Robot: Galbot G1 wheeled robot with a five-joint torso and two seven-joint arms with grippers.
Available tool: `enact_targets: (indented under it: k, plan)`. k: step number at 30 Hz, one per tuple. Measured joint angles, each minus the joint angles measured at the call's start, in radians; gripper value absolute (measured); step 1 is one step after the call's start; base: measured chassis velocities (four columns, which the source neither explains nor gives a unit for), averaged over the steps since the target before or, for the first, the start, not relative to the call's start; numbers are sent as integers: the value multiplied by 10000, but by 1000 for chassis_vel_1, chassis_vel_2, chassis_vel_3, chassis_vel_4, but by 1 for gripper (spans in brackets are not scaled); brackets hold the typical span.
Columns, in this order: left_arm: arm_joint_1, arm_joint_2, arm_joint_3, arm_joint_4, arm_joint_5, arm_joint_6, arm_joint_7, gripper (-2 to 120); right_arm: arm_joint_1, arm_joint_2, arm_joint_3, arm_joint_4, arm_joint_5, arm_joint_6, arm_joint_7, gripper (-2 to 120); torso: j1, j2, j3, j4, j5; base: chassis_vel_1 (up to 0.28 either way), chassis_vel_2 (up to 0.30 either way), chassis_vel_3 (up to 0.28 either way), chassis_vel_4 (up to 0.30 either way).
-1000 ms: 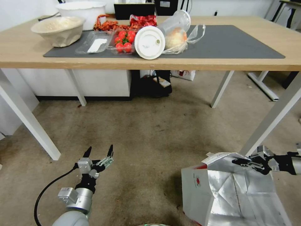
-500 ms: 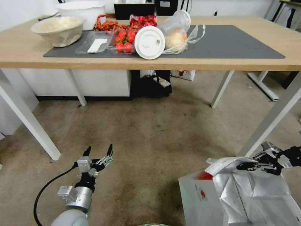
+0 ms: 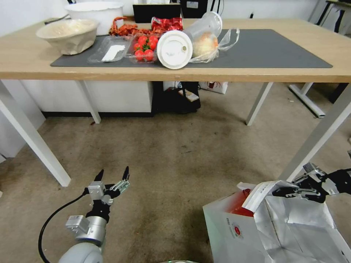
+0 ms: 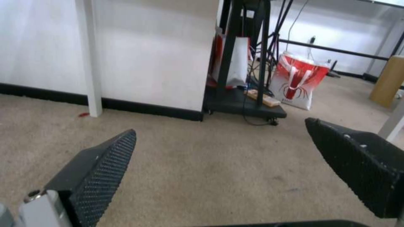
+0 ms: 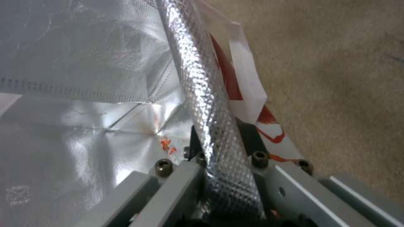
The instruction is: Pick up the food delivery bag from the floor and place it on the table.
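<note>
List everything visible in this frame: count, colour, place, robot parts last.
food delivery bag: 1, white, red, foil-lined, low right, rim pinched
floor: brown-beige carpet
table: 1, light wood, white legs
mat: 1, dark grey, on table
bowls: 2, cream and white, table's left end
tomato punnet: 1, red fruit, on mat
bagged bun: 1, clear plastic, on mat
left gripper: open, above floor
right gripper: shut on bag rim
</note>
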Motion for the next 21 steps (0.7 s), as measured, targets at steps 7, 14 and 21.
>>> enact_targets:
  k: [7,14,21]
  plan:
    - [17,-65,-102,-111,129,158,143,100,-10,-13,-17,143,450,-174,236,0,1,0,0,0,0,0,0,0,0]
    - [117,-121,-66,-339,198,295,181,100,-131,-18,39,430,684,-251,405,0,0,0,0,0,-1,0,0,0,0]
    - [195,-112,-46,-465,188,294,185,100,-223,115,104,616,906,-334,573,0,0,0,0,0,1,0,0,0,0]
